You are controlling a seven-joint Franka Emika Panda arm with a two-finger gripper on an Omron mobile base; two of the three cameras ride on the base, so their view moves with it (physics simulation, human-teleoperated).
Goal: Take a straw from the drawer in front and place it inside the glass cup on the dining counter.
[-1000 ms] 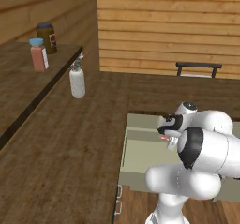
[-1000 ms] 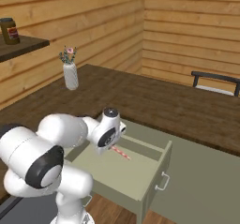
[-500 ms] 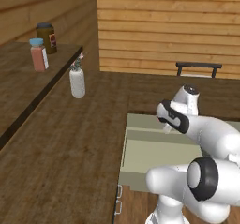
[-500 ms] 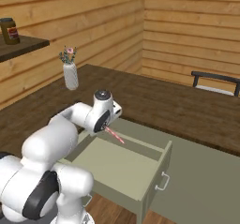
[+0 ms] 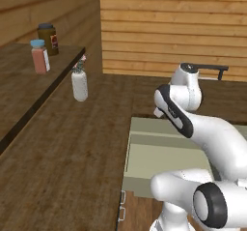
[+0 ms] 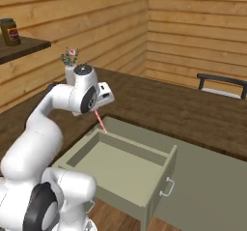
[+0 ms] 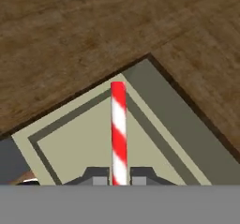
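Observation:
My gripper [image 7: 118,178] is shut on the straw [image 7: 118,127], a thin red-and-white striped stick that points away from the hand. In the right base view the gripper [image 6: 96,110] hangs above the far left corner of the open drawer [image 6: 120,165]. There the straw [image 6: 100,121] slants down toward the drawer's back edge. The sage-green drawer [image 5: 161,152] is pulled out and its pale inside [image 7: 79,138] is bare. The glass cup is out of view. A dark-brown wood top [image 5: 72,143] stretches beyond the drawer; I cannot tell whether it is the dining counter.
A white vase with pink flowers [image 5: 79,82] stands on the wood top, also seen at the vase [image 6: 71,65]. Two jars [image 5: 43,49] sit on a raised shelf at the left. A dark chair back [image 6: 222,80] shows at the far right.
The gripper has lifted the straw up out of the drawer and carried it toward the drawer's far left corner. The arm has stretched upward.

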